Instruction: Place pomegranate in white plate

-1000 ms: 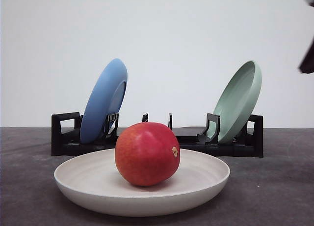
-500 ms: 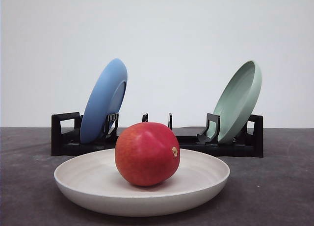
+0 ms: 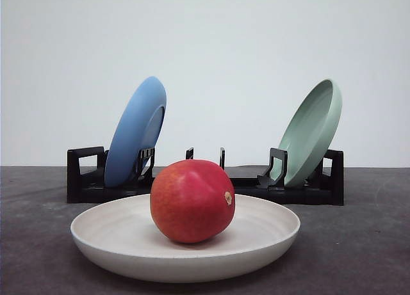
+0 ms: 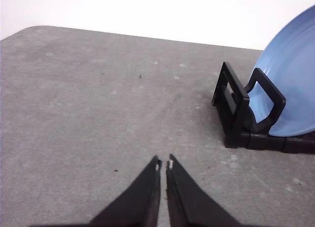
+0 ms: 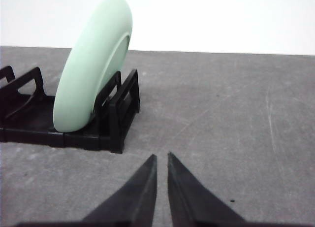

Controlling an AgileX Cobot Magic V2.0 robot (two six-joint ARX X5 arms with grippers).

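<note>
1. The left gripper (image 4: 163, 164), seen from its own wrist camera, has its 2 black fingers drawn together to a narrow slit with nothing between them; it hangs over bare grey table (image 4: 88, 99), off the blue-plate end of the black rack (image 4: 241, 118).
2. The blue plate (image 3: 136, 130) stands tilted on edge in the left slots of the rack (image 3: 205, 186), leaning to the right.
3. The white plate (image 3: 115, 240) lies flat on the table (image 3: 359, 244) just in front of the rack, centred between the rack's 2 ends.
4. The pomegranate (image 3: 192, 200) sits in the middle of the white plate, resting on its floor, the small tan stem spot turned to the right. Behind it, the rack's middle slots show 2 short black posts.
5. The pale green plate (image 3: 312, 132) stands on edge in the right slots of the rack, leaning to the right, its hollow face turned toward the rack's middle.
6. The right gripper (image 5: 161, 160), in its own wrist view, is nearly closed as well, 2 black fingers with a thin gap and nothing held, above bare table off the green-plate (image 5: 93, 69) end of the rack (image 5: 118, 118).
</note>
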